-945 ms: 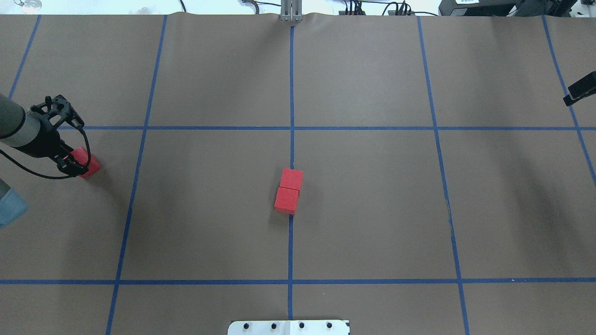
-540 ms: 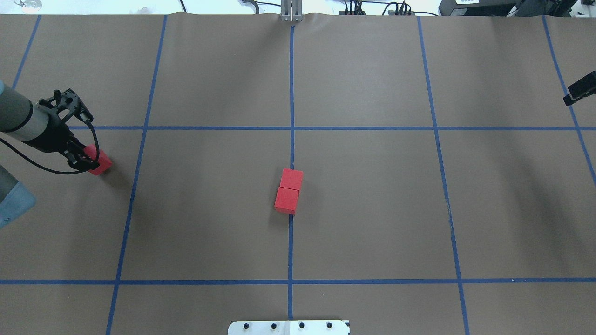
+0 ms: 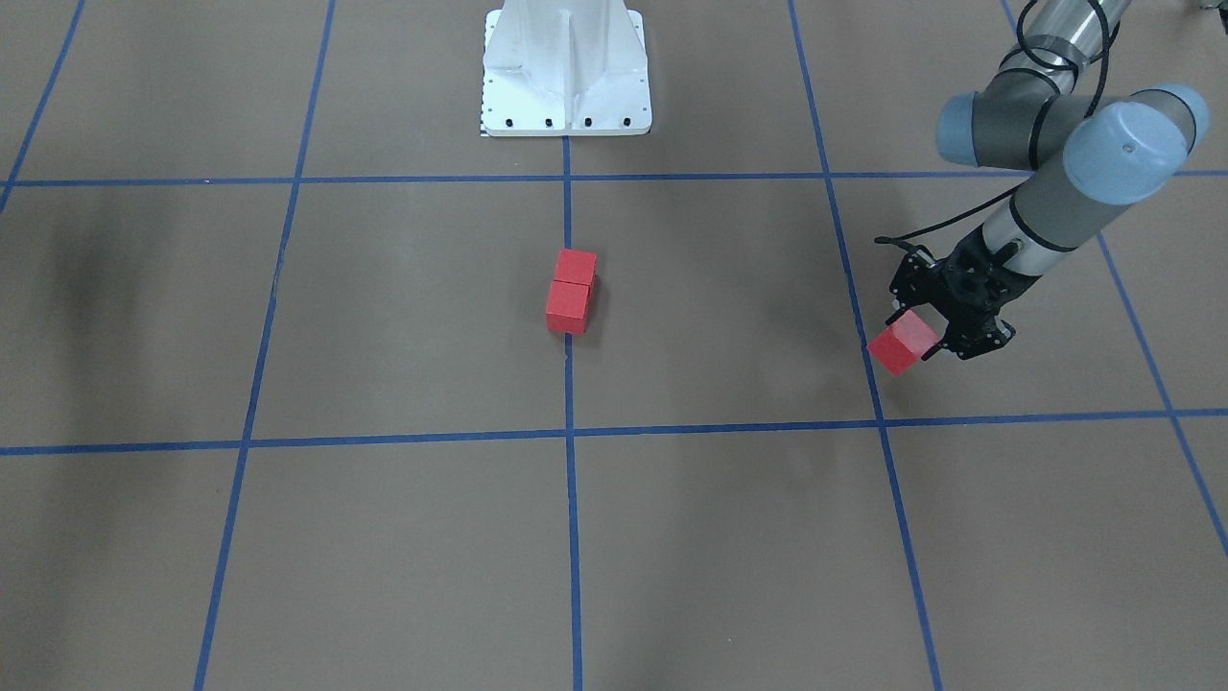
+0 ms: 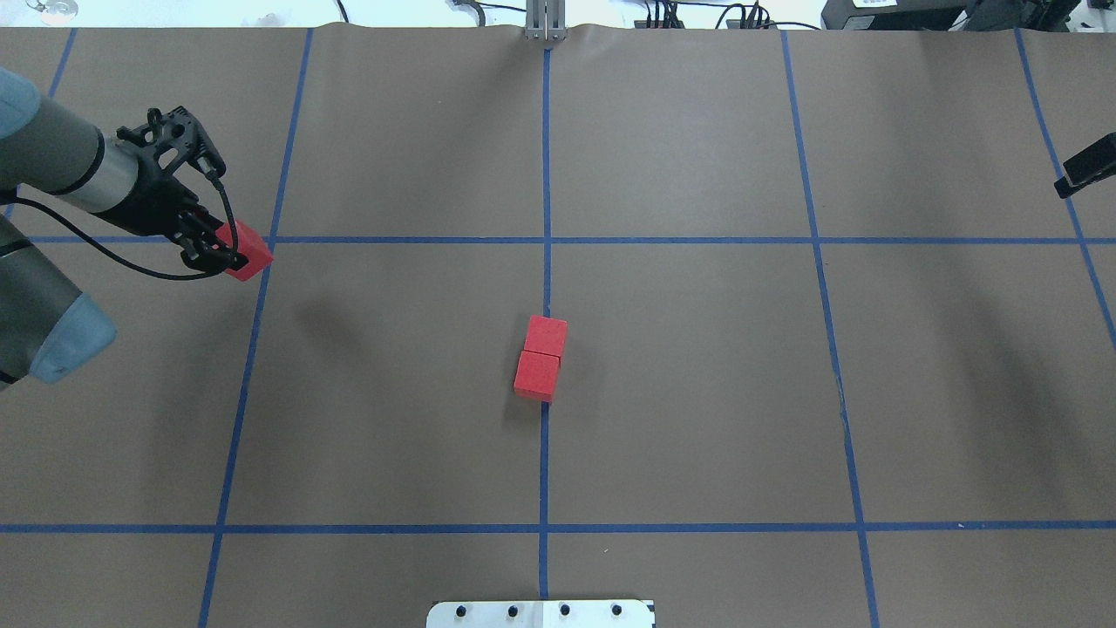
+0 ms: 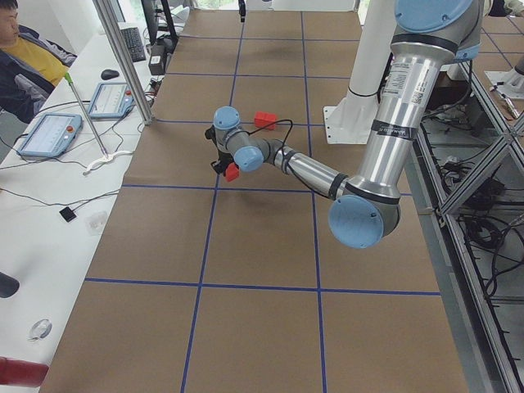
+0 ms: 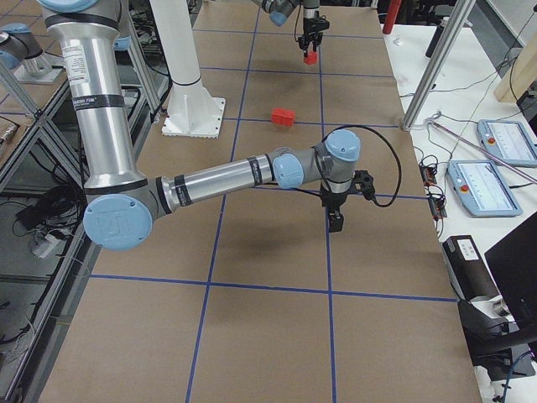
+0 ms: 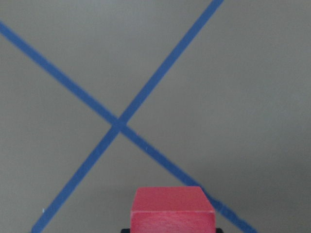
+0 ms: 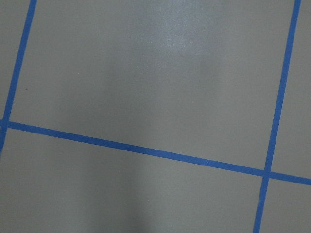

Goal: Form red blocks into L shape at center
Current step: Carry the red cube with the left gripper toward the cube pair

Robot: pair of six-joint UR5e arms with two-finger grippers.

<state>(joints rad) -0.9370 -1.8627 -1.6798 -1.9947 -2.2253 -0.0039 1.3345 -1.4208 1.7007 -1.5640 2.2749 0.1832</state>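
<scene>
Overhead view, read from the robot outward. At 6 o'clock the white base plate (image 4: pixel 540 613) is cut off by the frame's lower edge; only a strip with its bolt heads shows.

On the middle blue tape line (image 4: pixel 545 174), at the center of the brown table (image 4: pixel 697 392), lie two red cubes. The near red cube (image 4: pixel 536 375) and the far red cube (image 4: pixel 547 335) touch face to face in a short row along the tape. The far one sits slightly toward 3 o'clock, and together they cover that stretch of tape.

At about 10 o'clock from this pair, well apart, the left gripper (image 4: pixel 218 249) is clamped on the third red cube (image 4: pixel 246 250). The cube is clear of the table, with its shadow (image 4: pixel 327 318) lying separately on the paper. In the left wrist view the cube fills the bottom edge, above a tape crossing (image 7: pixel 118 125); the fingers are almost wholly hidden behind it.

At about 2 o'clock, the right gripper (image 4: pixel 1085 170) is cut off by the frame edge. Whether its claw is parted or closed cannot be told.
</scene>
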